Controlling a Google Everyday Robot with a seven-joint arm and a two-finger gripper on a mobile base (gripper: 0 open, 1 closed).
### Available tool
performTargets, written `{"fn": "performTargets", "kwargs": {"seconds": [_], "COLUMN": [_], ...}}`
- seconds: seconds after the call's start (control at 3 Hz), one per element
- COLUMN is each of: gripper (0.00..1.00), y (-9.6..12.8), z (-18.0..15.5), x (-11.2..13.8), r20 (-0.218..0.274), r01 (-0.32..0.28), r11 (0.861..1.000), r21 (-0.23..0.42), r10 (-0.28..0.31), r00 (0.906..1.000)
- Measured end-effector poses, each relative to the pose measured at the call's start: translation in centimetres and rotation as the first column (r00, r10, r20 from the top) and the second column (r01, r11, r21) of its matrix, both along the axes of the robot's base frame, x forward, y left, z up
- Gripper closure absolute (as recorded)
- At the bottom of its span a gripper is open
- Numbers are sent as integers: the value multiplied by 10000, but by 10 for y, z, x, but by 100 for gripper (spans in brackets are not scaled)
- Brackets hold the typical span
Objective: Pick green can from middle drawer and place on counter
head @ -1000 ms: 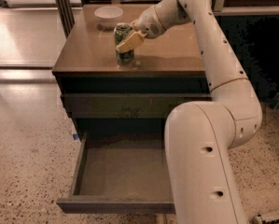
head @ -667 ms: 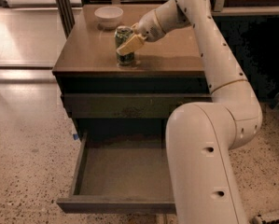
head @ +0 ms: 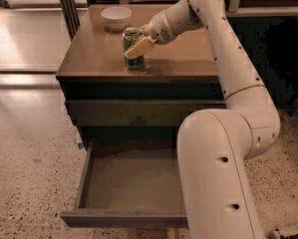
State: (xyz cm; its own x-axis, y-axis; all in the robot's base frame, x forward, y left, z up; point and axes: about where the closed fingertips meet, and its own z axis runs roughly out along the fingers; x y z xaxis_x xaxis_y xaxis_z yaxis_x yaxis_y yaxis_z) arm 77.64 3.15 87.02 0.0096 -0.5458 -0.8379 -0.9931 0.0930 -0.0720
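At the right of the view, from 5 o'clock up to 12 o'clock, the robot's white arm (head: 238, 98) fills the most space. Its thick lower link stands in front of the dark cabinet (head: 138, 114), and its slimmer upper link bends over the top toward 9 o'clock. The speckled floor (head: 29, 173) spreads out on the cabinet's 9 o'clock side.

The counter (head: 188, 59) is the tan top of the cabinet, with a slight gloss. Below it, at 6 o'clock, the middle drawer (head: 128, 183) stands pulled out toward the camera, and its flat grey floor is bare where it shows. The arm hides the drawer's 3 o'clock side.

A white bowl (head: 116, 18) sits near the counter's far corner at 11 o'clock. The green can (head: 131, 35) stands upright on the counter, at about 5 o'clock from the bowl and apart from it.

The gripper (head: 134, 47) is at the can, reaching in from 2 o'clock, with a tan part lying across the can's front at mid-height. It seems to touch the can, but I cannot tell whether it grips the can or is loose around it
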Motion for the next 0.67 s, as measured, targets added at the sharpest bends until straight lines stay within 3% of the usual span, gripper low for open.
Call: {"fn": "performTargets", "kwargs": {"seconds": [0.67], "gripper": [35], "y": [0], "z": [0], "x": [0], "r20": [0], "r01": [0], "r11": [10000], "r21": [0], "r10": [0], "r00": [10000]}}
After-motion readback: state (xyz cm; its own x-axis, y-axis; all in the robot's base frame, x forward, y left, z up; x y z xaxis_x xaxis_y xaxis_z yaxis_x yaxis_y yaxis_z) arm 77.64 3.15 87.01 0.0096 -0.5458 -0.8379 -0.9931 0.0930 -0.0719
